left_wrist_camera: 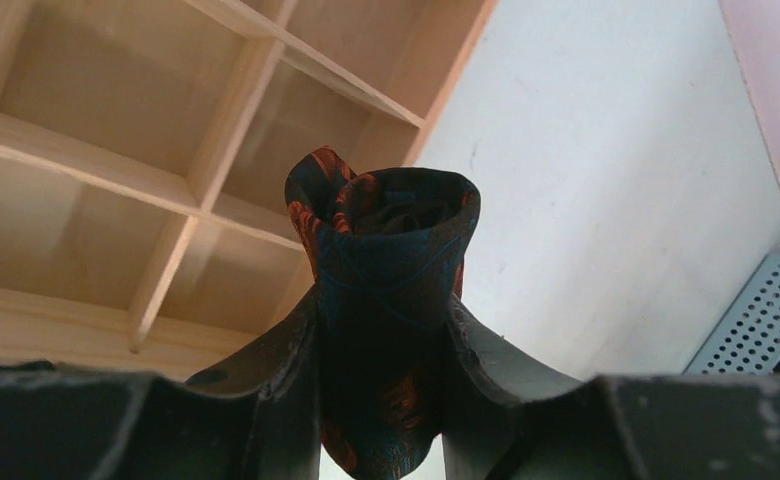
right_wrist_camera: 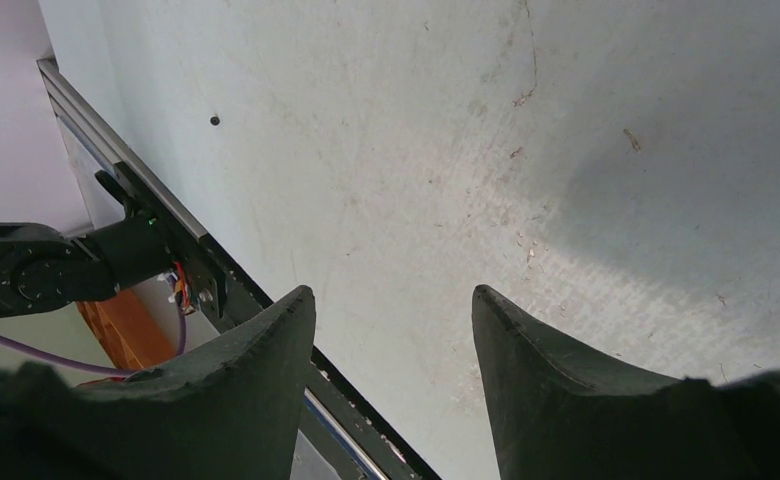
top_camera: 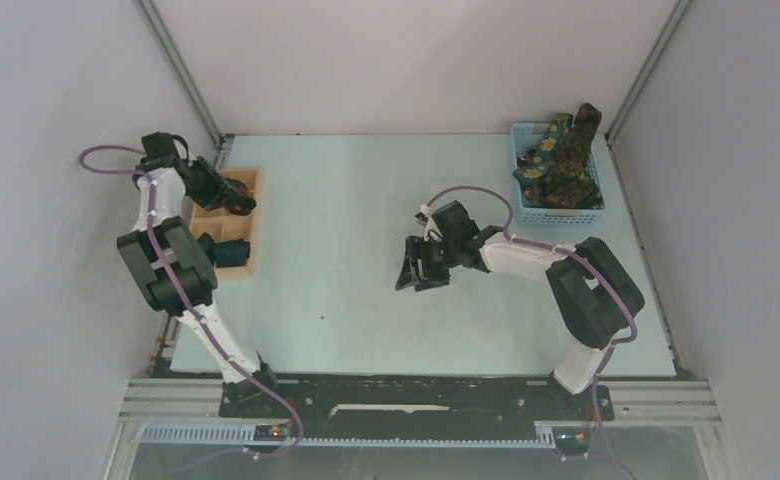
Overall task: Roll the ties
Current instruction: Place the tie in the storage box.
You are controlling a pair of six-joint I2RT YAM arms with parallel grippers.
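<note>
My left gripper [top_camera: 238,198] is shut on a rolled black tie with red-orange flowers [left_wrist_camera: 386,250] and holds it upright just above the pale wooden compartment tray [top_camera: 258,205]. In the left wrist view the fingers [left_wrist_camera: 276,370] clamp the roll's sides, with empty tray compartments [left_wrist_camera: 96,110] behind it. Another dark rolled tie [top_camera: 231,252] sits in a near compartment. Dark green ties with yellow flowers [top_camera: 563,160] are heaped in the blue basket [top_camera: 522,140] at the back right. My right gripper [top_camera: 421,272] is open and empty over the table's middle, as the right wrist view [right_wrist_camera: 394,300] shows.
The pale table [top_camera: 346,200] is walled by grey panels on three sides. The tray stands at the table's left edge. The perforated blue basket stands on the table. The left arm's base [right_wrist_camera: 36,275] and the front rail [right_wrist_camera: 166,225] show past my right fingers.
</note>
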